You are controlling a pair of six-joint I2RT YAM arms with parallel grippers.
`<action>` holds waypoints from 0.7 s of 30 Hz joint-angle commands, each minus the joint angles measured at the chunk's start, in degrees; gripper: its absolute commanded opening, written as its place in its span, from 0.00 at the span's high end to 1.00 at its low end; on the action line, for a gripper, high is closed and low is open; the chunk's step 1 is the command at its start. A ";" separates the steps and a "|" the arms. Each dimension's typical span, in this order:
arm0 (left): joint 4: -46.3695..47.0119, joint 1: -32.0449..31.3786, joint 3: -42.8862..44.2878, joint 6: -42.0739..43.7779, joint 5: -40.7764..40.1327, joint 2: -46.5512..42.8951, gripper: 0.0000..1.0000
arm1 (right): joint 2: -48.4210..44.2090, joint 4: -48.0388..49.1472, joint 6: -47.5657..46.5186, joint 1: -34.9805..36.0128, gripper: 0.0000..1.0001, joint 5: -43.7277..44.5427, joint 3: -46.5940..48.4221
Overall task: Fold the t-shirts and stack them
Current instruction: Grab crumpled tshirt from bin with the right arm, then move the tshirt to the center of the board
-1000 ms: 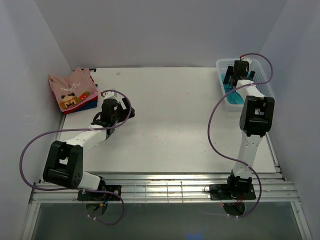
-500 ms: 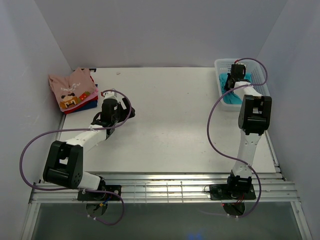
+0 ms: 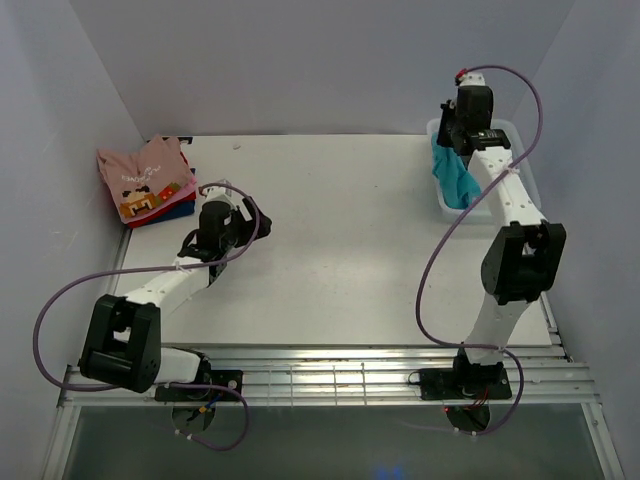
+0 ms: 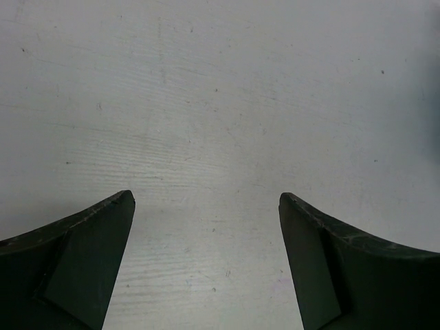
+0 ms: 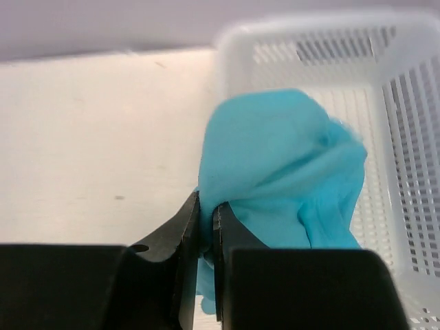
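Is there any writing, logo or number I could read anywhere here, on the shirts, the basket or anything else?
No text can be read in any view.
On the pink t-shirt: small pale marks above the blocky picture, too small to read.
On the teal t-shirt: no writing shows.
On the white basket: no writing shows.

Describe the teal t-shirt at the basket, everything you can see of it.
The teal t-shirt is plain, bright turquoise soft cloth with no print showing. It is crumpled into a loose bunch with rounded folds; sleeves and collar cannot be made out. The right hand is shut on a pinch of fabric at its edge, and the bunch hangs from there over the left side, in the top view, of the white mesh basket. Whether its lower end touches the basket is unclear.
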 commanded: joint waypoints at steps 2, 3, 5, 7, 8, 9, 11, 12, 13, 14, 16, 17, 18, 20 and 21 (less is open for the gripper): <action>0.71 -0.60 -2.59 -1.42 3.41 -6.00 0.04 | -11.97 -1.96 0.01 9.20 0.92 -3.47 8.14; 0.62 -0.60 -3.03 -1.51 3.50 -6.72 0.04 | -13.28 -3.71 0.63 10.52 0.92 -4.34 9.02; 0.36 -0.77 -3.91 -1.86 3.67 -8.82 0.05 | -14.35 -5.30 1.94 13.95 0.92 -8.63 11.48; -0.25 -0.86 -4.26 -2.04 3.85 -9.88 0.05 | -15.93 -5.66 4.23 17.19 0.92 -13.02 12.11; -0.43 -0.95 -4.44 -2.30 3.85 -10.50 0.05 | -16.45 -5.40 4.93 18.26 0.92 -16.45 12.46; -0.69 -0.95 -4.88 -2.30 3.94 -11.81 0.05 | -17.50 -4.78 6.16 19.40 0.92 -17.44 12.55; -1.04 -1.04 -5.41 -2.65 3.85 -13.22 0.05 | -18.56 -4.78 7.22 21.60 0.92 -20.85 13.16; -1.57 -1.04 -5.93 -2.83 3.41 -14.71 0.05 | -18.92 -4.86 8.18 22.13 0.92 -21.48 13.25; -1.92 -1.12 -6.20 -3.01 3.24 -15.59 0.05 | -19.44 -5.04 8.54 22.57 0.92 -21.93 12.73; -2.62 -1.12 -6.46 -3.27 2.89 -16.47 0.06 | -21.01 -4.95 8.72 22.66 0.92 -21.76 11.77; -3.68 -1.12 -6.81 -3.62 2.27 -19.19 0.06 | -23.13 -5.13 8.81 22.75 0.92 -19.83 5.28; -4.47 -1.12 -6.82 -3.71 2.27 -20.07 0.06 | -25.92 -4.95 8.72 22.75 0.92 -15.82 1.69; -4.91 -1.12 -6.90 -4.06 -0.08 -21.04 0.06 | -27.34 -4.69 8.72 22.84 0.92 -13.43 -6.88; -5.70 -1.21 -7.34 -4.24 -0.63 -23.68 0.06 | -32.07 -2.41 8.72 22.75 0.92 -4.82 -16.84; -5.88 -1.21 -7.52 -4.24 -0.81 -24.47 0.06 | -33.41 -1.62 8.81 22.67 0.92 -2.09 -21.94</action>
